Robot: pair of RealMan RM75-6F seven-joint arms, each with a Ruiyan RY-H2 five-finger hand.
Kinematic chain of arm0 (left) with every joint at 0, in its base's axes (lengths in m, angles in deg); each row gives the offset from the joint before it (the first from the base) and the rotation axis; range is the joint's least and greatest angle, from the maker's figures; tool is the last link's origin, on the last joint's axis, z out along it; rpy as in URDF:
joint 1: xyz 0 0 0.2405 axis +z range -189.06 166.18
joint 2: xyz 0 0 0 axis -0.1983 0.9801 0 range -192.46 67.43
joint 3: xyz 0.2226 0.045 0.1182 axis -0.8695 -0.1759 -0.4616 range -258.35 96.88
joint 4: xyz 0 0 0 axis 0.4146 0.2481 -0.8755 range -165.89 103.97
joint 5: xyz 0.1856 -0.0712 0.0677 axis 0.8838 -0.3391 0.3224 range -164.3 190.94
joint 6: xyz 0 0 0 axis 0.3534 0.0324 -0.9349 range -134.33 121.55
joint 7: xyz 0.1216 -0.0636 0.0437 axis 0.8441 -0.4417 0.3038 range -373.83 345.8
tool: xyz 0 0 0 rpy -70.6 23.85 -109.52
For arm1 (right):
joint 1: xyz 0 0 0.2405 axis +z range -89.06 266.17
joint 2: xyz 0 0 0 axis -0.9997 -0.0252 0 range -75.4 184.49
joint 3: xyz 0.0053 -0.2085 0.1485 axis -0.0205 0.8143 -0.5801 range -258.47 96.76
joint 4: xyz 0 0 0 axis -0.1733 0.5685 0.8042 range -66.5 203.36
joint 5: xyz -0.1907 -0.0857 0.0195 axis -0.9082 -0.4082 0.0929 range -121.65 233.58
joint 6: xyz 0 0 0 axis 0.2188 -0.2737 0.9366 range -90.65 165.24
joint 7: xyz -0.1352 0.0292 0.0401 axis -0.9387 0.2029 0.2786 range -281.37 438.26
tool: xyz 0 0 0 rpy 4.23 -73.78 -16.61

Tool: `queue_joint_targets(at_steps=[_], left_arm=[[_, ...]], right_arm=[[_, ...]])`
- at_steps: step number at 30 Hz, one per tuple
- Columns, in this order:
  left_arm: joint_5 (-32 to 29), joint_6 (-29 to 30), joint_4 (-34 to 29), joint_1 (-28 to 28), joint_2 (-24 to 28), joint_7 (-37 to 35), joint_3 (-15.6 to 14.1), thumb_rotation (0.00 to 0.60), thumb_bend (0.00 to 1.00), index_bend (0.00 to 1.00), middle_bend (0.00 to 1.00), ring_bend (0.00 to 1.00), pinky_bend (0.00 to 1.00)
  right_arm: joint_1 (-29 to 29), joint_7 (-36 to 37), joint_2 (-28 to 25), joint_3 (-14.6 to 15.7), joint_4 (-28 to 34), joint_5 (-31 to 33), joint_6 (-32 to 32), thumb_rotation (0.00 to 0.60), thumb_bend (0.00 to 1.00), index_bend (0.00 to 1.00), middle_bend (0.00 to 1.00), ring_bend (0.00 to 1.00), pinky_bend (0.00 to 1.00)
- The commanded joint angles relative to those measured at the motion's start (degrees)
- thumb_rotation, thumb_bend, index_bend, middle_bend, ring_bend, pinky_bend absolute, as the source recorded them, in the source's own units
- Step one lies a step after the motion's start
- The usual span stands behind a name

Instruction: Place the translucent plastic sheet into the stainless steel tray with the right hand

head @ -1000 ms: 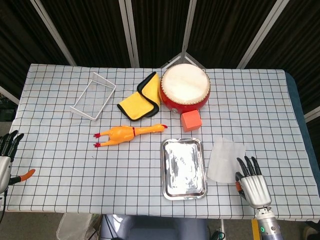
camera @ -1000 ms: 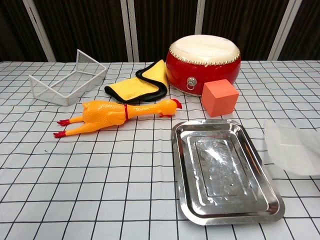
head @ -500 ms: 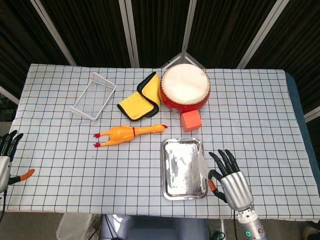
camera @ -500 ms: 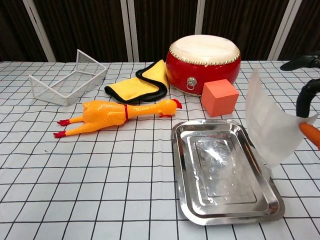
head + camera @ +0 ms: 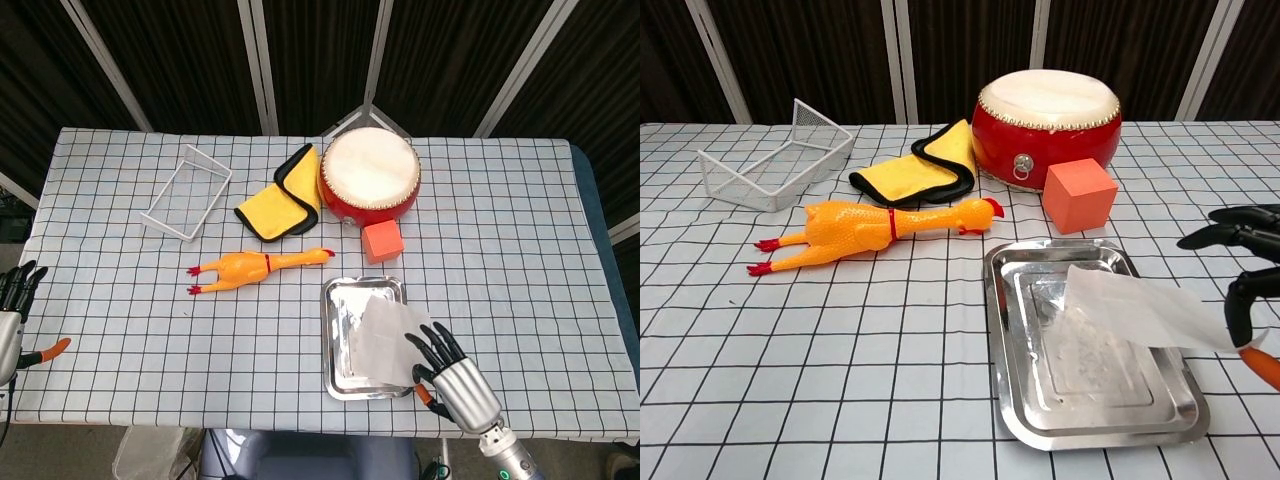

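My right hand (image 5: 455, 373) sits at the near right corner of the stainless steel tray (image 5: 1012, 412), and it has swung the translucent plastic sheet (image 5: 1135, 312) down from the steep, nearly upright tilt it had half a second ago to a low slant over the tray; a second ago the sheet lay flat on the tabletop (image 5: 150, 340) to the right of the tray, so the carry across is, in my judgement, almost finished. In the head view the sheet now covers the right half of the tray floor, its far left corner reaching toward the tray's middle. In the chest view its left edge appears to sit on or just above the tray floor, while the right end is raised over the tray's right rim where I pinch it between my thumb and the dark fingers (image 5: 1230, 236); the other fingers are spread above it. I judge that what remains is to lower that end and let go, taking care that the light sheet does not slide out over the rim. My left hand (image 5: 14, 310) hangs at the near left edge of the tabletop, holding nothing that I can see, as it did a second ago. Farther off, the rubber chicken (image 5: 255, 267), the orange cube (image 5: 382, 240) and the red drum (image 5: 370, 175) are unmoved.
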Motion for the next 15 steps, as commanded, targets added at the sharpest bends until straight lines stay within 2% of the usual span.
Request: queue_joint_targets(at_steps=[1, 5, 11, 15], left_arm=[[0.0, 0.0, 0.0, 0.0, 0.0, -0.1, 0.0, 0.6, 0.0, 0.0, 0.0, 0.0, 0.0], [0.0, 0.0, 0.0, 0.0, 0.1, -0.2, 0.0, 0.6, 0.0, 0.0, 0.0, 0.0, 0.0], [-0.1, -0.2, 0.0, -0.1, 0.1, -0.2, 0.0, 0.6, 0.0, 0.0, 0.0, 0.0, 0.0], [0.0, -0.1, 0.0, 0.0, 0.0, 0.2, -0.1, 0.6, 0.0, 0.0, 0.0, 0.0, 0.0]], right_arm=[[1.2, 1.3, -0.2, 0.1, -1.5, -1.2, 0.2, 0.6, 0.53, 0.63, 0.18, 0.0, 0.0], [2.0, 2.8, -0.5, 0.4, -2.5, -3.0, -0.4, 0.6, 0.53, 0.64, 0.18, 0.0, 0.0], [1.1, 3.8, -0.8, 3.2, -4.7, -6.0, -2.5, 0.6, 0.53, 0.64, 0.18, 0.0, 0.0], [0.2, 4.0, 0.5, 3.8, -7.1, -5.4, -2.5, 0.6, 0.53, 0.64, 0.18, 0.0, 0.0]])
